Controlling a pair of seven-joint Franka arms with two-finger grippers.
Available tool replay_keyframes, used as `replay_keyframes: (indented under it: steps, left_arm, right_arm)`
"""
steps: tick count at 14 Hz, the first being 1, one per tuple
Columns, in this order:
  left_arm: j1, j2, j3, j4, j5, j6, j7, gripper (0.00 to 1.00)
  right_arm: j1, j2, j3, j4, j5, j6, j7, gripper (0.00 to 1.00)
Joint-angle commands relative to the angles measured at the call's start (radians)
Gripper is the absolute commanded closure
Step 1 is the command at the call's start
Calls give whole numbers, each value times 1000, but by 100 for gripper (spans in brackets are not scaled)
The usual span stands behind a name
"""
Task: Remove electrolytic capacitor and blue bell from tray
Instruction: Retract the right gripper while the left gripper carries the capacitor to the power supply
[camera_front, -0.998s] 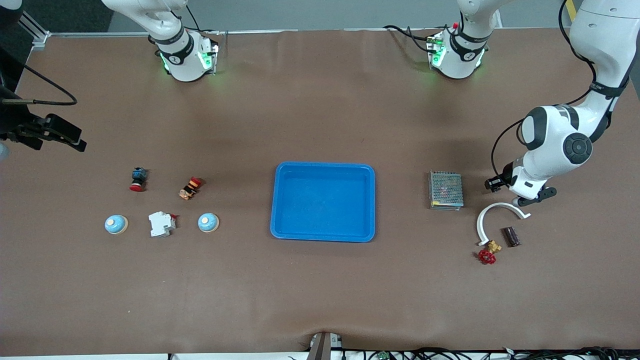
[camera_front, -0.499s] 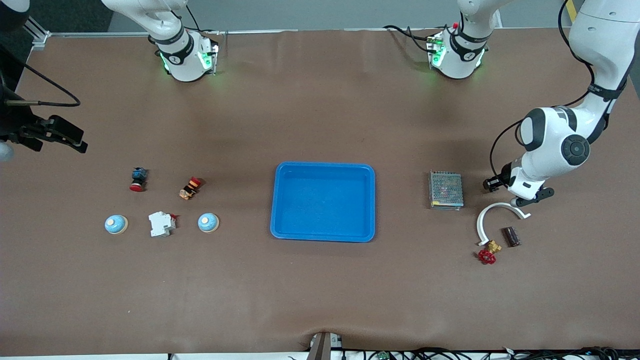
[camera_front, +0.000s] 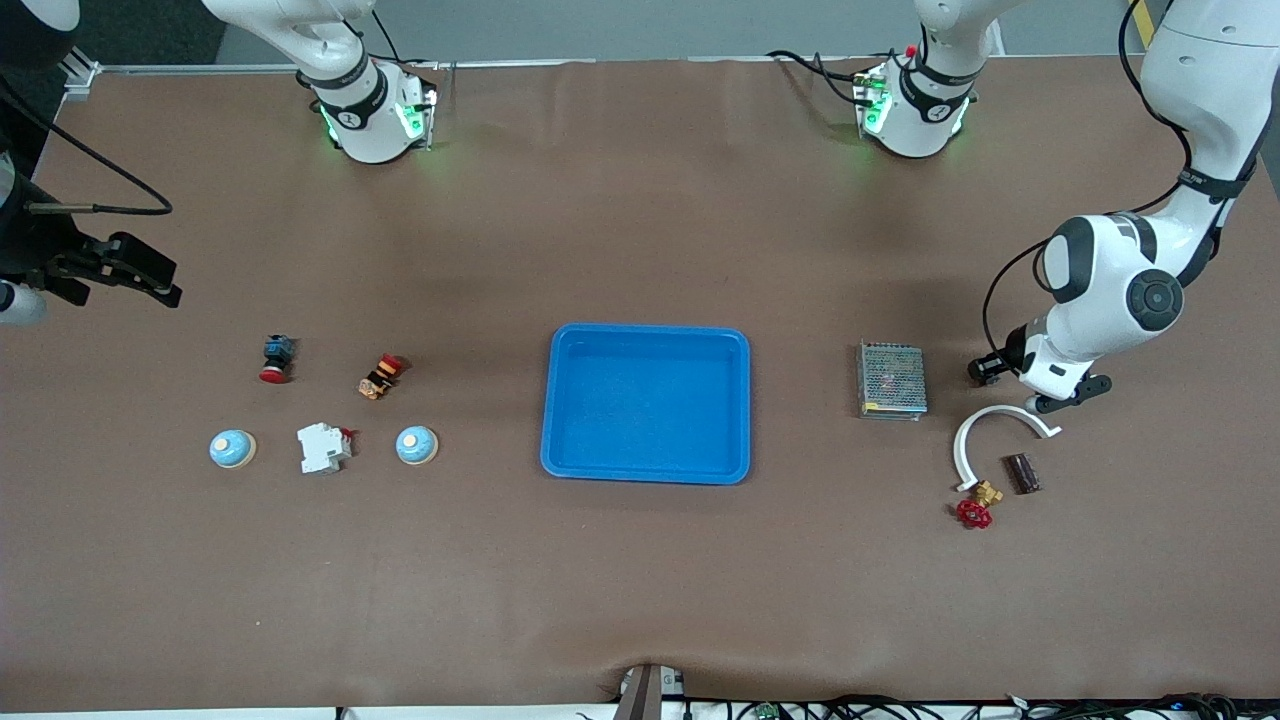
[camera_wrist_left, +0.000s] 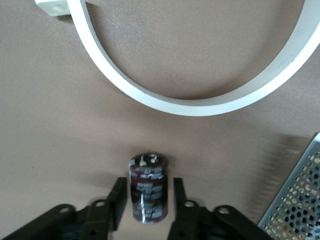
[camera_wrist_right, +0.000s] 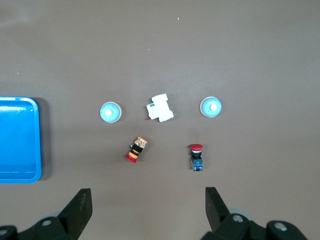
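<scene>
Two blue bells (camera_front: 416, 445) and (camera_front: 232, 449) are seen on the table toward the right arm's end, well apart from the bright blue tray (camera_front: 741, 400), whose floor is bare. The electrolytic capacitor (camera_wrist_left: 148, 187) lies on the table toward the left arm's end, close by the white curved bracket (camera_front: 985, 433) and the red-handled brass valve (camera_front: 976, 508), with the grey mesh box (camera_front: 892, 380) between this group and the tray. In the left wrist view the capacitor is framed by the left gripper (camera_wrist_left: 146, 200), whose fingers stand narrowly parted with a thin gap showing on each side, so the part is judged released and not gripped. The right gripper (camera_wrist_right: 148, 207) is held high over the bells, a white breaker (camera_wrist_right: 159, 108) and two push-button switches (camera_wrist_right: 196, 156) and (camera_wrist_right: 136, 149), its fingers spread wide and empty; that arm waits. Both named items are judged to be out of the tray, so the step in hand is the set-down of the capacitor. A fuller opening and a straight lift clear of the bracket would be called for next.
</scene>
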Motion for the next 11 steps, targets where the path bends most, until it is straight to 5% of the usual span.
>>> replay_keyframes:
  steps: [1,11]
  left_arm:
    - [12,-7,-8,12,14,1,21,0]
    - [85,-86,-20,277,-30,-456,233,0]
  right_arm:
    - [-9,-16,0,-13,-5,14,-13,0]
    - [-9,-26,-1,-13,-4,22,-12,0]
